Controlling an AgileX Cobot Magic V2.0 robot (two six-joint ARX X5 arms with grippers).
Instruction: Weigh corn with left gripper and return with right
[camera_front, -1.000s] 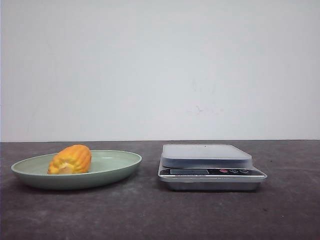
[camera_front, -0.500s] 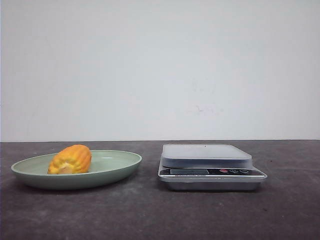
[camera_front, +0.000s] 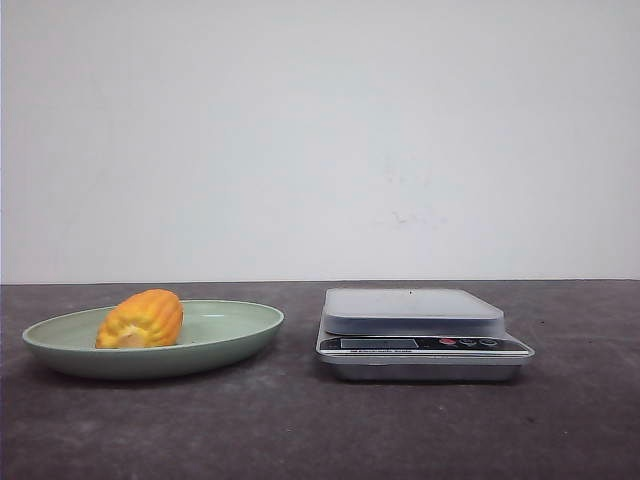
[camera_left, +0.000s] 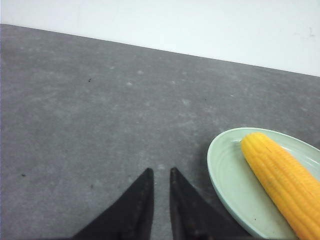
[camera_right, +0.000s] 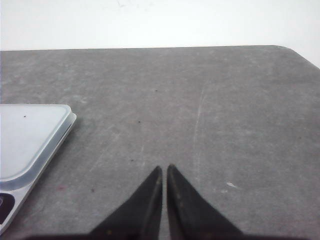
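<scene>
Front view: the stubby orange-yellow ribbed corn (camera_front: 141, 318) lies on its side in the shallow pale green plate (camera_front: 240, 340), pale cut end toward the camera. Just beside the plate stands the silver digital kitchen scale (camera_front: 424, 333), its grey platform bare. Both sit on the dark grey table (camera_front: 300, 430). Neither arm shows here.

Left wrist view: the left gripper (camera_left: 159, 176) hangs over bare table near the plate's rim, black fingertips drawn almost together with a thin gap, holding nothing. The corn lies in the plate off to one side, well clear of the fingers.

Right wrist view: the right gripper (camera_right: 164, 171) is likewise nearly closed and empty, above open table, the scale's corner off to one side. Whether either set of tips actually touches is hard to judge at this angle.

Assessment: pickup not yet begun. The left jaws should widen first, then descend across the cob's middle, square to its length, so the rounded body does not roll out
</scene>
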